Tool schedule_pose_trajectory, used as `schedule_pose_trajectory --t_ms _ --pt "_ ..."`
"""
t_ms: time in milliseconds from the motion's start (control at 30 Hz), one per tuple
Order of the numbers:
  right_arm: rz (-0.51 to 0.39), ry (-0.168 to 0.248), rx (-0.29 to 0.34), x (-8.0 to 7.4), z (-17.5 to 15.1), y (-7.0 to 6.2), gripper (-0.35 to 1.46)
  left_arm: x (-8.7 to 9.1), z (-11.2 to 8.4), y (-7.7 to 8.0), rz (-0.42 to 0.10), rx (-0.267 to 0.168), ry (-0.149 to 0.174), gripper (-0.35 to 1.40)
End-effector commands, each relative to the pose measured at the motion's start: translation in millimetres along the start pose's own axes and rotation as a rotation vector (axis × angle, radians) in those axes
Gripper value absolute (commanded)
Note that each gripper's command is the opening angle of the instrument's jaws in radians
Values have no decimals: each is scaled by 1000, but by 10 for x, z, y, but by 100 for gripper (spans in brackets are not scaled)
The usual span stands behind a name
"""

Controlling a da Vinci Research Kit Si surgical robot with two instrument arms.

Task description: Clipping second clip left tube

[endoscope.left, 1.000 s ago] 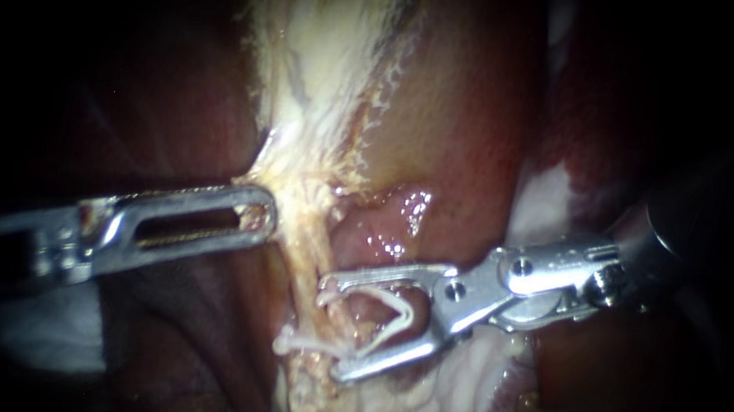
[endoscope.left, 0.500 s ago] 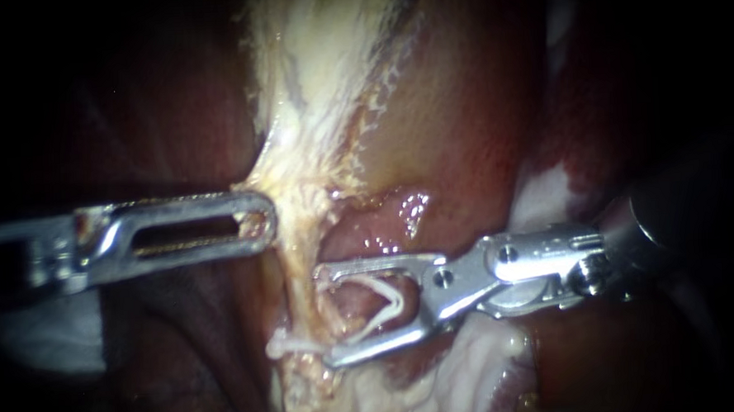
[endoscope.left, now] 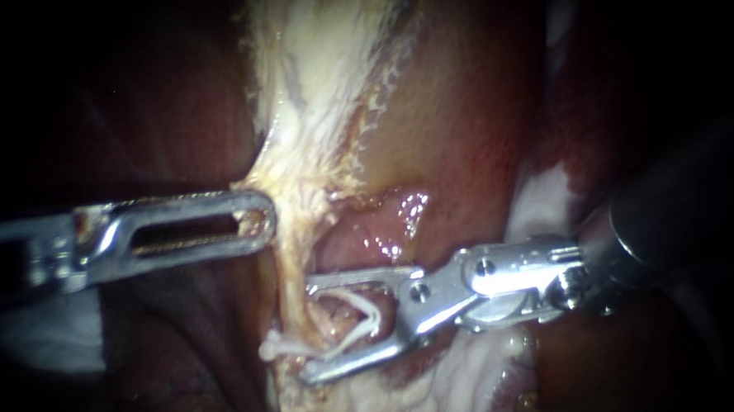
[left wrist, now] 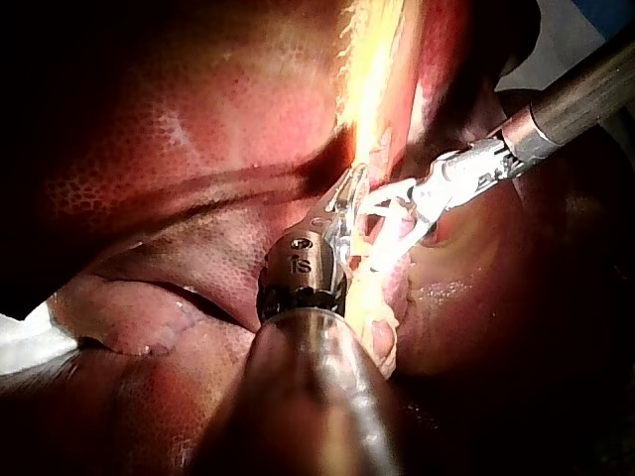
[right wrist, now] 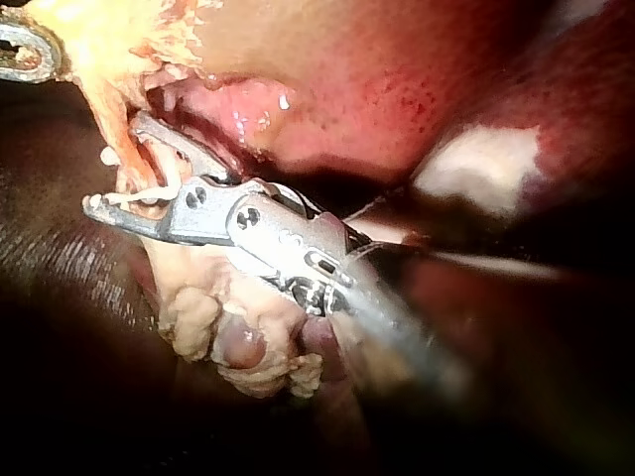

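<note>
1. Jaws on the right instrument point(endoscope.left: 306, 328) stand wide apart, both touching the white clip point(endoscope.left: 372, 315) seated between them; clip straddles the pale tube point(endoscope.left: 291, 267), not squeezed yet.
2. Left instrument point(endoscope.left: 264, 220) jaws pinch that tube higher up.

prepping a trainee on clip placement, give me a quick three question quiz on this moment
1. True or false: the clip in the right instrument is already squeezed flat.
2. The left instrument has its tip against: A the right instrument, B the pale tube, C the clip.
3. Fill in: the pale tube runs between the right instrument's two ___.
Key: 1 false, its legs still form a V; 2 B; 3 jaws.
</note>
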Motion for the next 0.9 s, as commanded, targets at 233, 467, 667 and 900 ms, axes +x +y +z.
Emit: schedule_pose_trajectory --t_ms 233,467,667,900 --pt "12 16 36 -5 17 0 60 0 1 0 0 1 1 -35" --pt "37 32 45 -4 20 2 59 0 1 0 0 1 0 -35" --pt "81 39 84 -5 27 2 57 0 1 0 0 1 0 -35" --pt "111 38 110 -8 28 1 52 0 0 0 0 1 1 -35"
